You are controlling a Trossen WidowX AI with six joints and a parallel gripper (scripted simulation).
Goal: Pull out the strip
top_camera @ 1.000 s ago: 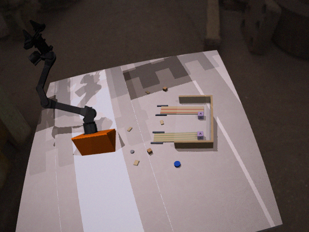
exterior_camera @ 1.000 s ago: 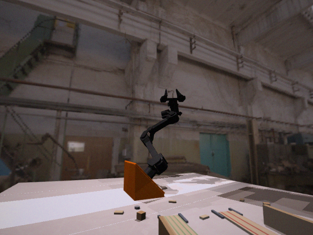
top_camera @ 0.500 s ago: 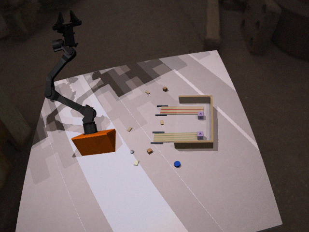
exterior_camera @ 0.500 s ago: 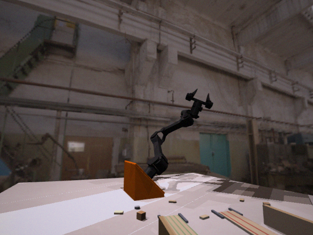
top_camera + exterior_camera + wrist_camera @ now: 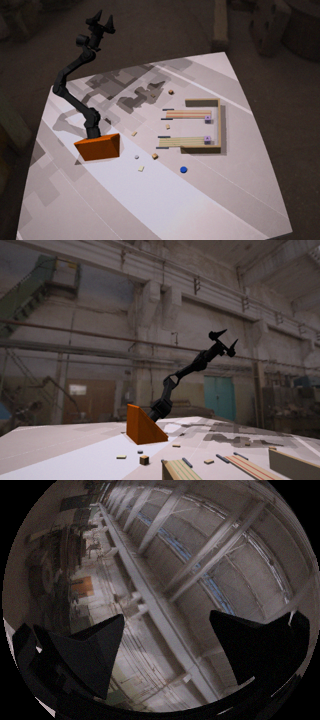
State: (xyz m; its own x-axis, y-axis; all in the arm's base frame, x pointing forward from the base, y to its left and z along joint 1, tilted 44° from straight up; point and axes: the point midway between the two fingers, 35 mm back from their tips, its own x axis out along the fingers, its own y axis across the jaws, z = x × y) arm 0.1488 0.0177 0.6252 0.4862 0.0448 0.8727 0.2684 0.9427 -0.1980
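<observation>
Gripper (image 5: 105, 19) (image 5: 230, 336) (image 5: 168, 618) high above the table (image 5: 165, 201) (image 5: 77, 451), fingers apart, nothing between them, orange base (image 5: 102, 148) (image 5: 136, 426) below, red-striped strip (image 5: 188, 113) (image 5: 252, 467) and green-striped strip (image 5: 182, 141) (image 5: 183, 468) beyond the base.

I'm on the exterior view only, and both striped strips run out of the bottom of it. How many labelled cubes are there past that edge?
Observer: Two purple cubes, each marked A, one at the far end of each strip.

Operator: Is the one by the red-striped strip squarely on it?

Observer: No, from the top it overlaps only that strip's long edge facing the green-striped strip. I can't tell whether it rests there or stands beside it.

Operator: Anything outside the wall beside the green-striped one that I'm missing?

Observer: Yes, a round blue disc lies out there.
</observation>
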